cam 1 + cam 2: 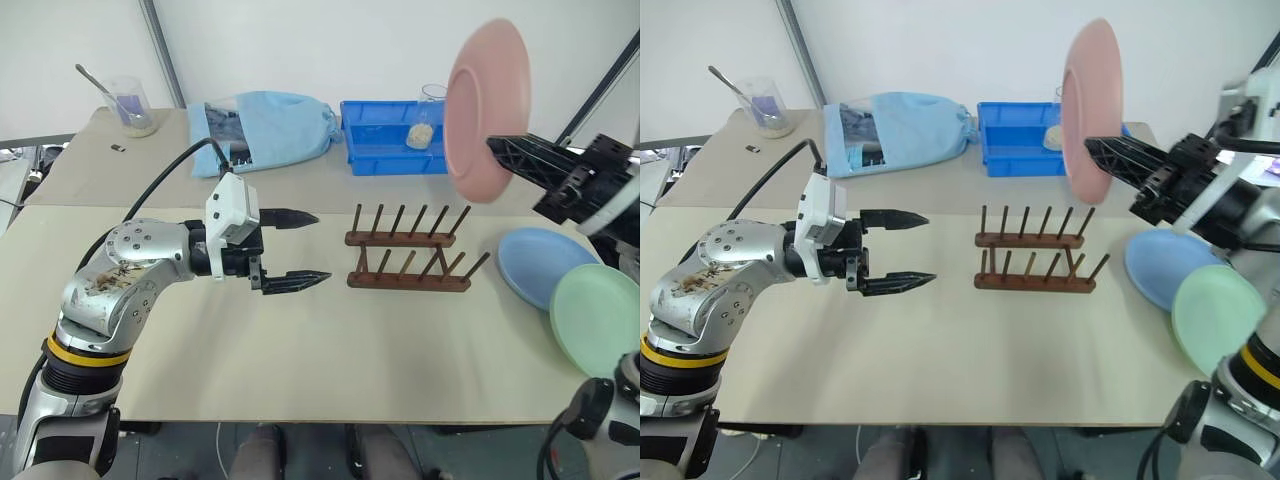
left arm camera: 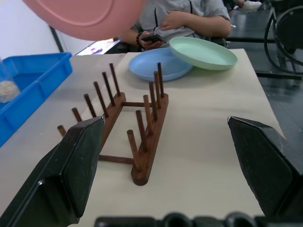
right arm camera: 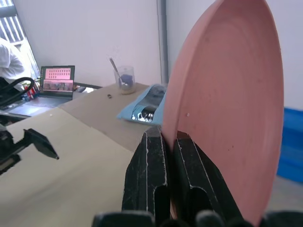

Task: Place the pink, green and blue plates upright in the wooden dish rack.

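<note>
Fingers of the right gripper [image 3: 165, 142] are pinched on the rim of the pink plate [image 1: 482, 105], which is held on edge in the air above and beyond the right end of the wooden dish rack [image 1: 408, 252]. Plate: plain, round, matte salmon pink, shallow raised rim. Rack is dark reddish-brown, two rails with rows of thin upright pegs, all slots bare. Left gripper [image 1: 298, 248] hovers level just left of the rack, fingers spread wide, nothing between them. Blue plate [image 1: 540, 262] lies flat on the table [image 1: 300, 350] right of the rack; green plate [image 1: 598, 318] overlaps its near edge.
</note>
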